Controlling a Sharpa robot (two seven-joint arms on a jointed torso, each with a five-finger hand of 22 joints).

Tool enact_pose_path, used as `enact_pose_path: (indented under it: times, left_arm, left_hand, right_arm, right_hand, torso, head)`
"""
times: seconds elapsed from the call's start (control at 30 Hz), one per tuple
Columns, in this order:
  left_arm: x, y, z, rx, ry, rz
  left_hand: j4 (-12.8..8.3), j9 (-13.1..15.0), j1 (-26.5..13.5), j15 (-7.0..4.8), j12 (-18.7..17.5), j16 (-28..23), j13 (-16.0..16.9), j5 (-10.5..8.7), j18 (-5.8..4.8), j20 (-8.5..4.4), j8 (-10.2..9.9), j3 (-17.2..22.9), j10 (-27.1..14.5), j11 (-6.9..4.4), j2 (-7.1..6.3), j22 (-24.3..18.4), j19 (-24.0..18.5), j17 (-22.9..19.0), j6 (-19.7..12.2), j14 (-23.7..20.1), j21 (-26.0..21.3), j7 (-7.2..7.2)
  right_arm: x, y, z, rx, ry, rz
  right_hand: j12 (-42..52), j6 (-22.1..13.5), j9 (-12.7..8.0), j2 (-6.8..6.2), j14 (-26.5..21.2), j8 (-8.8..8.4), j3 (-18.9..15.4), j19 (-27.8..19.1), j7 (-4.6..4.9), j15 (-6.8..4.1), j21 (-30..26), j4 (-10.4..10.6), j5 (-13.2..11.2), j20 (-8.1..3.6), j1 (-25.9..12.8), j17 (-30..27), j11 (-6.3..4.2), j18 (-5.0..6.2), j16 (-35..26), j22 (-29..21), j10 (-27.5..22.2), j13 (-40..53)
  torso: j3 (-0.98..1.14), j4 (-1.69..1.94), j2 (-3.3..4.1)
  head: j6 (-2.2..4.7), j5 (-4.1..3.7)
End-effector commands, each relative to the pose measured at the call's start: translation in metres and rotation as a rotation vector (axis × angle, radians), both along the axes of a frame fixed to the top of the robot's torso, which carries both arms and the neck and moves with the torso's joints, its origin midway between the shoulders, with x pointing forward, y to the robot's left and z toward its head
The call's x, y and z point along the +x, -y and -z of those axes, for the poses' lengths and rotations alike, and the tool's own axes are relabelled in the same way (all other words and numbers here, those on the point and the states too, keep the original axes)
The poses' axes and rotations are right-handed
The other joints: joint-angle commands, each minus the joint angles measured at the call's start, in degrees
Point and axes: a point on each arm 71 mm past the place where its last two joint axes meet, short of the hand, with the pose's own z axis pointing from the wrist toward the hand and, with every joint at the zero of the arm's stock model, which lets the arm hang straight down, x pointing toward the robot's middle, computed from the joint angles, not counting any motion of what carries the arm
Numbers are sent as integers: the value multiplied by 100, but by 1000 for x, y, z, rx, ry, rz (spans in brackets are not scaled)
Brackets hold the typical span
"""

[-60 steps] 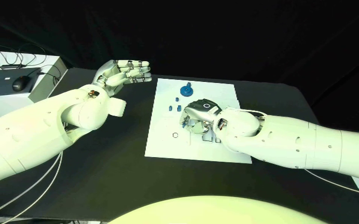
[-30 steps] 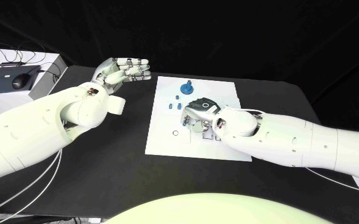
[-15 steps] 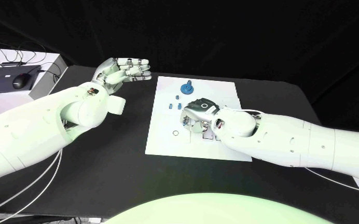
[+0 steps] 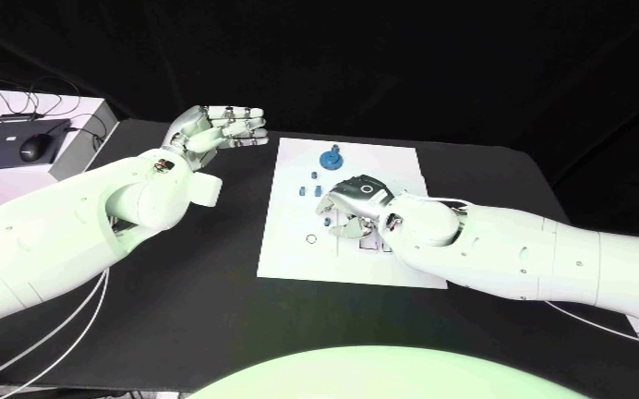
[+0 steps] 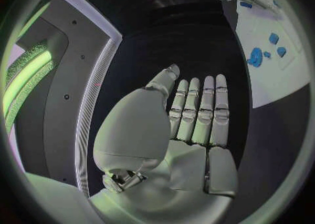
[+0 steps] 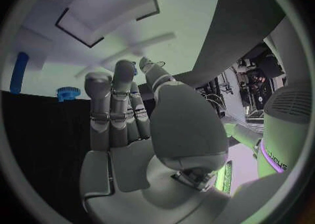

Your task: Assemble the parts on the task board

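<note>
The white task board (image 4: 300,265) lies in the middle of the black table. A blue gear part (image 4: 331,156) stands near its far edge, with small blue pieces (image 4: 313,176) just in front of it. My right hand (image 4: 349,199) hangs over the board's middle, fingers pointing down. In the right wrist view a small blue part (image 6: 134,68) shows beyond thumb and finger. My left hand (image 4: 213,130) is raised off the board's far left corner, fingers together, holding nothing. The left wrist view shows its empty palm (image 5: 190,129) and the gear (image 5: 254,57).
A small ring (image 4: 310,239) lies on the board to the left of my right hand. A white box with a black mouse (image 4: 38,147) stands off the table's left edge. Bare black table lies to the left and in front of the board.
My right hand has shifted slightly over the board's middle. The left hand has stayed raised in the same pose.
</note>
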Motion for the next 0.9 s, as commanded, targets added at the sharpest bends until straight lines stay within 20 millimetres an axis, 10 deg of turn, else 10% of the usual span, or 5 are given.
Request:
enact_pose_path:
  times: [0.03, 0.4, 0.9]
  left_arm:
    - [-1, 2, 0, -9, -1, 20]
    - [0, 2, 0, -10, -1, 21]
    - [-1, 1, 2, -11, -2, 22]
  left_hand:
    - [1, -8, 20, -6, -11, 26, -6, 12, -93, -13, -4, -34, -20, -3, -19, -5, 34, -5, 1, -12, 33, 40]
    - [-1, -7, 29, -6, -8, 31, -5, 9, -86, -10, -2, -56, -20, -4, -9, -17, 39, -3, -3, -13, 33, 41]
    - [-2, -6, 33, -8, -8, 33, -5, 8, -83, -9, 0, -67, -14, -7, -3, -25, 43, -3, 6, -8, 35, 32]
  right_arm:
    - [-2, 4, -7, 73, 41, 16]
    - [11, 51, -33, 189, -31, 165]
    - [42, 109, -47, 54, -47, 268]
  right_hand:
    - [29, -38, 4, -47, -14, -20, -27, 304, 16, 40, -49, 167, 23, 47, 125, -8, 17, 81, 39, -44, -77, -9]
    - [-4, 201, 2, 76, 117, -18, 98, 331, 306, -30, 611, 74, 109, -40, 119, 20, -89, -73, 196, 98, 469, -14]
    - [19, 118, 6, 56, 111, -18, -347, 325, 208, -31, 593, 5, 170, -32, 98, 17, -88, -65, 186, -3, 364, -7]
  torso:
    - [4, -4, 2]
    - [0, -11, -1]
    - [2, 9, 12]
  head:
    - [15, -22]
    - [79, -102]
    - [122, -162]
